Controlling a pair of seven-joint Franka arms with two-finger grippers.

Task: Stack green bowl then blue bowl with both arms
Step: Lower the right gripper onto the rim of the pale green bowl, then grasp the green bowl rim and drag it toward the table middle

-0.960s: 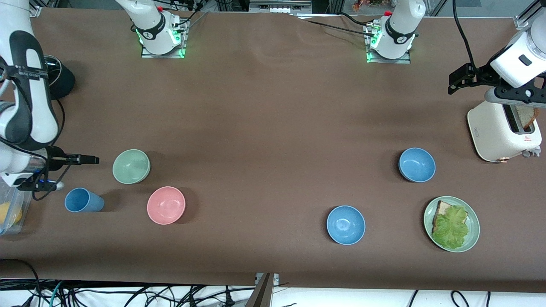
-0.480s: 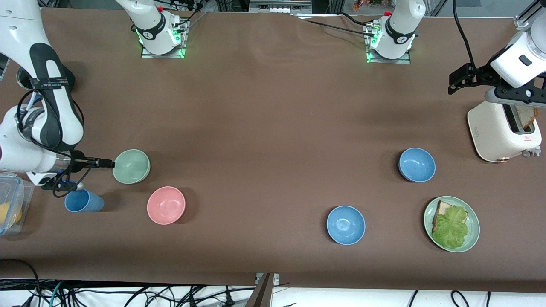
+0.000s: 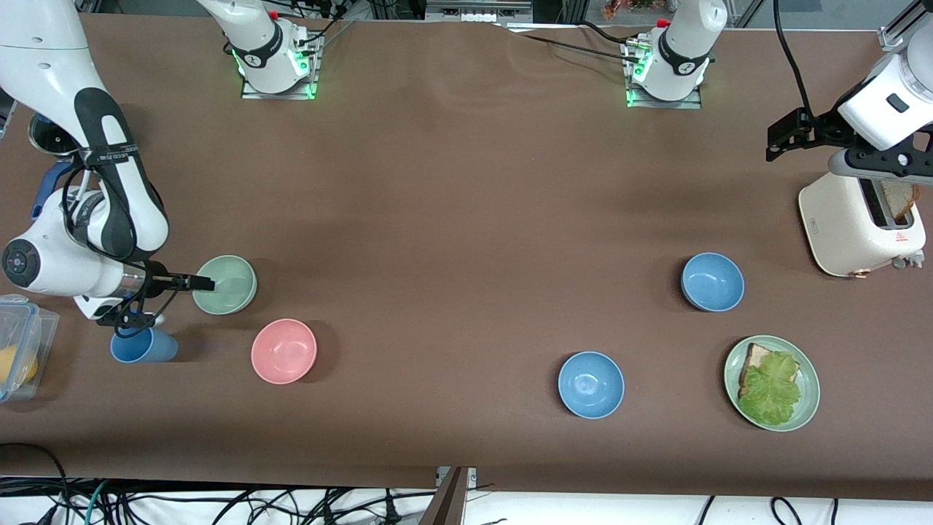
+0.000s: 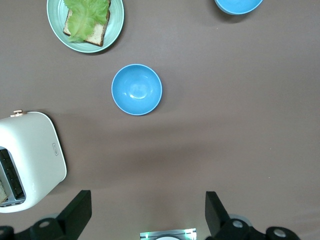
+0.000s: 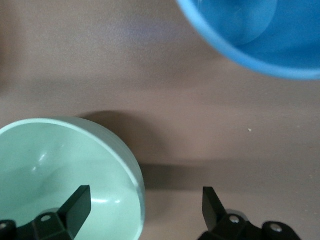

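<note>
The pale green bowl [image 3: 227, 283] stands toward the right arm's end of the table. My right gripper [image 3: 192, 285] is open and low at its rim. In the right wrist view the rim of the green bowl [image 5: 60, 170] lies between the open fingers of the right gripper [image 5: 144, 201], one finger over the inside and one outside. Two blue bowls stand toward the left arm's end: one blue bowl [image 3: 712, 281] farther from the front camera, another blue bowl [image 3: 590, 384] nearer. My left gripper [image 3: 783, 142] waits open in the air beside the toaster, holding nothing; the left gripper [image 4: 147, 200] looks down on the farther blue bowl [image 4: 136, 89].
A blue cup [image 3: 142, 344] and a pink bowl [image 3: 283, 351] sit close to the green bowl, nearer the front camera. A green plate [image 3: 807, 405] with bread and lettuce lies beside the nearer blue bowl. A white toaster [image 3: 853, 222] and a clear plastic box [image 3: 20, 343] stand at the table's ends.
The right arm has swung toward the green bowl, and its open gripper has come from beside the bowl to over its rim. The left arm has not moved.
</note>
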